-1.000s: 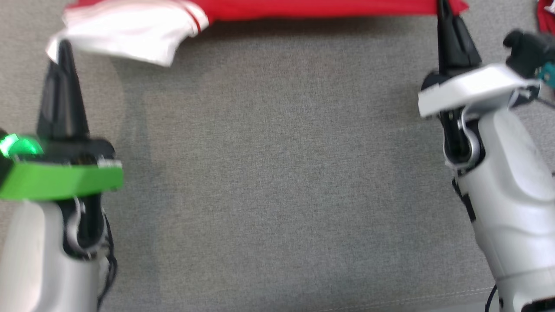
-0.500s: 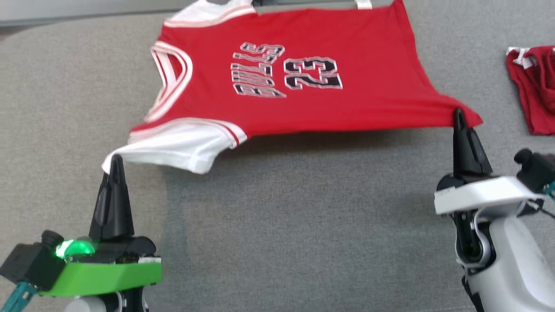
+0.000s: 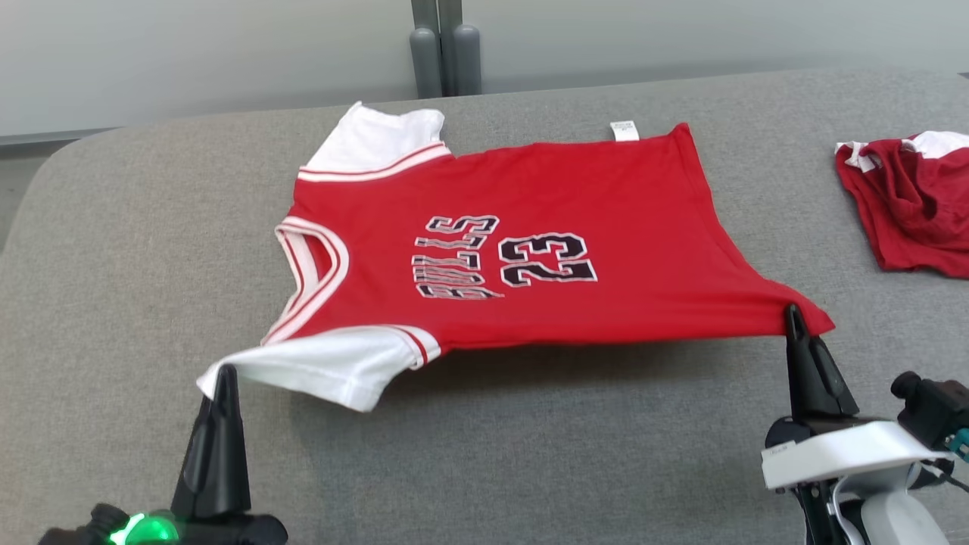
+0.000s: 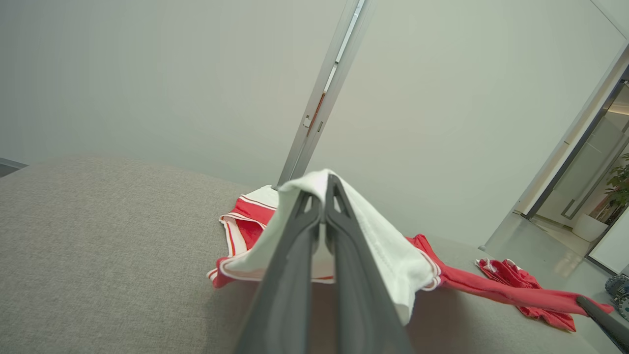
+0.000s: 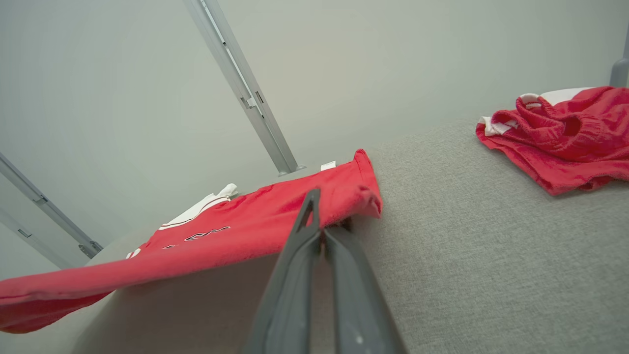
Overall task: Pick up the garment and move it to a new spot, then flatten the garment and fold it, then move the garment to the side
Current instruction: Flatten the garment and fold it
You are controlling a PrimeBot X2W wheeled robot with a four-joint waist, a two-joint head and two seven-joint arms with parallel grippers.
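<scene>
Head view: garment [image 3: 530,189] was pinched at two corners by left tool [image 3: 225,372] and right tool [image 3: 792,312]; folding was judged undone.

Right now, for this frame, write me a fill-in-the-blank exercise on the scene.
The left gripper is shut on the jersey's ____ sleeve.
The right gripper is shut on a ____ corner of the jersey.
The jersey's printed number is ____.
The crumpled red garment lies on the robot's ____ side of the jersey.
Missing: white; red; 23; right.
</scene>
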